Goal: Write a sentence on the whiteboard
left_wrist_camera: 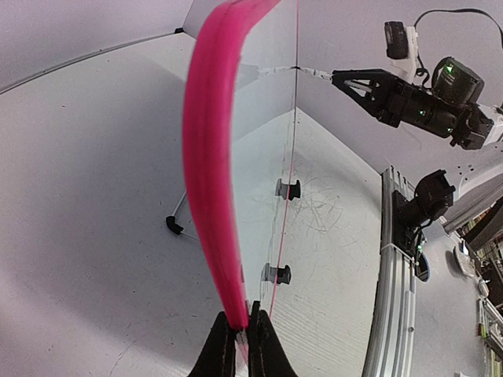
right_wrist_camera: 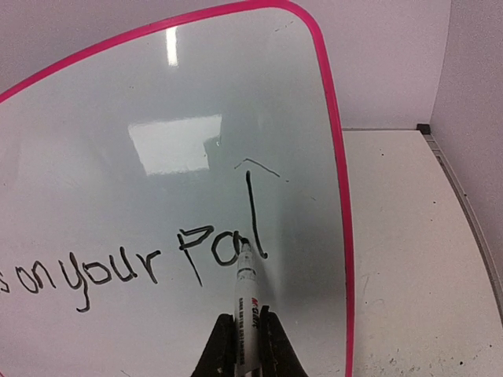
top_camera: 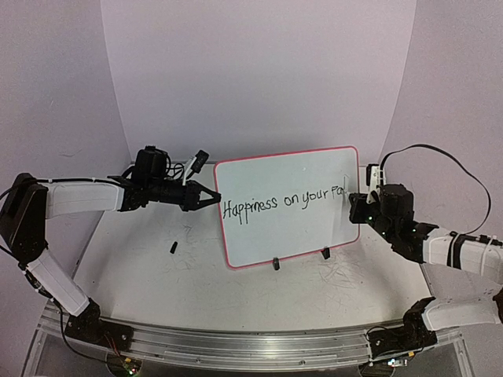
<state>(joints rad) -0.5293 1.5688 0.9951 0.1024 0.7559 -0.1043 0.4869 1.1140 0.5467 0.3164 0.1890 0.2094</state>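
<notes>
**Right pincer (right_wrist_camera: 250, 334) clamped on marker (right_wrist_camera: 247, 294), left pincer (left_wrist_camera: 242, 338) clamped on whiteboard (top_camera: 299, 169)**

The marker tip ahead of the right pincer touches the board at the last stroke of the sentence (top_camera: 283, 203), "Happiness on your Pal". The left pincer pinches the opposite edge. Below it, a small black piece (top_camera: 172, 247) lies on the surface (top_camera: 141, 275), apart from the clip feet (top_camera: 276, 264).

whiteboard (top_camera: 299, 236) upright on table (top_camera: 141, 267)
l gripper (top_camera: 214, 195) at its 9 o'clock edge, r gripper (right_wrist_camera: 247, 326) w/ marker (right_wrist_camera: 245, 283) at 3 o'clock
</notes>
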